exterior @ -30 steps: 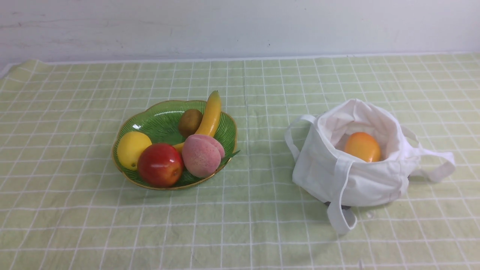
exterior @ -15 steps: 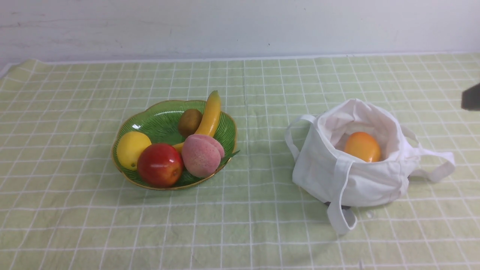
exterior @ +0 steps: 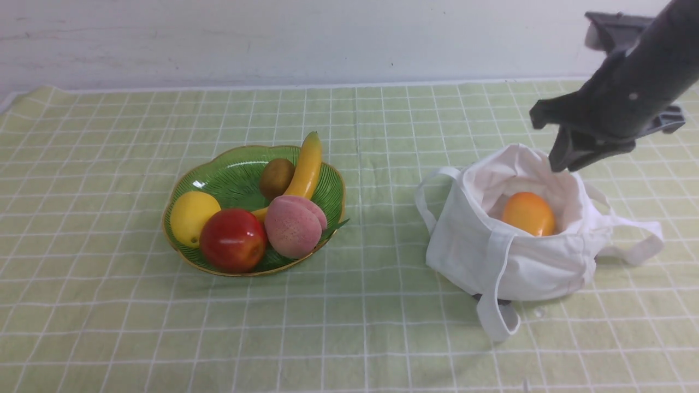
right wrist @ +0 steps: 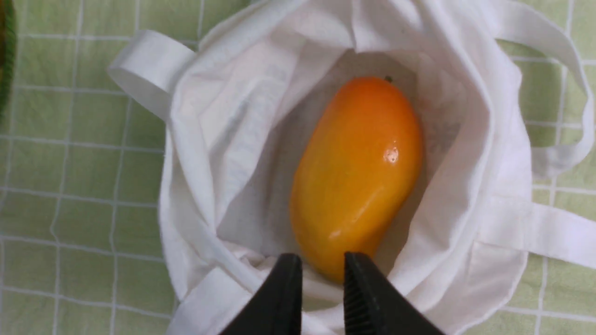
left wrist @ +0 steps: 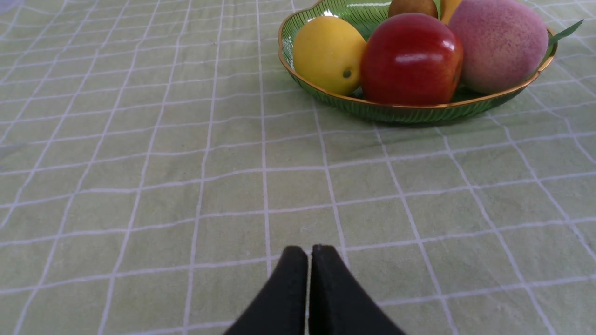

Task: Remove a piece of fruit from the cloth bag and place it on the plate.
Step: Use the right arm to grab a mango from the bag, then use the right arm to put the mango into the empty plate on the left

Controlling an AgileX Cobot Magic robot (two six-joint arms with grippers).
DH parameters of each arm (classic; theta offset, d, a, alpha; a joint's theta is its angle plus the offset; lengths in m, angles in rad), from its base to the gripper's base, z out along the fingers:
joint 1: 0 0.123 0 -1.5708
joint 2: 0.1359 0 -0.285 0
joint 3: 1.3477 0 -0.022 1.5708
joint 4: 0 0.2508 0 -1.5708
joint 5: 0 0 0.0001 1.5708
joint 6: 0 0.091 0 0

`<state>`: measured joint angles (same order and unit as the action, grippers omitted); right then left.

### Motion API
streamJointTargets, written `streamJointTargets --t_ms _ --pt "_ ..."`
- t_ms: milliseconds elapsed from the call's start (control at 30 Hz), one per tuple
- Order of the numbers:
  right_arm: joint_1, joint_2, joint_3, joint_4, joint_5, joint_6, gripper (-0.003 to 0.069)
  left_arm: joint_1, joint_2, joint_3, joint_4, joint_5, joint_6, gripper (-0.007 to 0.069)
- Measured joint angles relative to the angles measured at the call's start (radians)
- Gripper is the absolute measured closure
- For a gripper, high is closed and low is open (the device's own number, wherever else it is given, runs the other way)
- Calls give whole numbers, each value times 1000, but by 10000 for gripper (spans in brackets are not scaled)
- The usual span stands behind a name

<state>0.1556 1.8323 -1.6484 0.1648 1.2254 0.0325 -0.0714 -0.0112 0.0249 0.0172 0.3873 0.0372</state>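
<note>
right gripper (right wrist: 322, 261) hangs over the mango (right wrist: 356, 177) in the cloth bag (right wrist: 219, 139), jaws a narrow gap apart. left gripper (left wrist: 309, 253) pressed together near the plate (left wrist: 419, 110).

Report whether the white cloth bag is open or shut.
Open. The white cloth bag gapes upward at its mouth, and the orange oval fruit lies visible inside.

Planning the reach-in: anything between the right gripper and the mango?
Nothing visible. The bag gapes open, the mango lies bare inside, and the right gripper hangs over it. Only the bag's walls ring the mango.
</note>
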Motion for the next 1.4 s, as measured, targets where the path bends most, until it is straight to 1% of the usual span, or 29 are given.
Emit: streamJointTargets --t_ms 200,267,300,333,400,500,667,767,867,1067,1267,1400 --pt "1 167 -86 0 4 75 240 0 0 0 0 0 0 632" --pt "1 210 -91 -5 3 112 137 0 0 0 0 0 0 632" --pt "1 217 -91 -5 3 117 120 0 0 0 0 0 0 632" --pt "1 242 -91 -11 3 132 62 0 0 0 0 0 0 632" --pt "1 267 -91 -13 3 139 15 0 0 0 0 0 0 632" --pt "1 291 -91 -13 -5 141 -6 0 0 0 0 0 0 632" --pt "1 326 -93 -1 -27 147 -6 0 0 0 0 0 0 632" --pt "1 341 -94 5 -41 148 18 0 0 0 0 0 0 632" --pt "1 342 -95 4 -49 148 75 0 0 0 0 0 0 632" --pt "1 337 -95 4 -32 125 76 0 0 0 0 0 0 632" --pt "1 233 -95 4 -21 108 76 0 0 0 0 0 0 632" --pt "1 107 -95 12 -24 106 76 0 0 0 0 0 0 632"
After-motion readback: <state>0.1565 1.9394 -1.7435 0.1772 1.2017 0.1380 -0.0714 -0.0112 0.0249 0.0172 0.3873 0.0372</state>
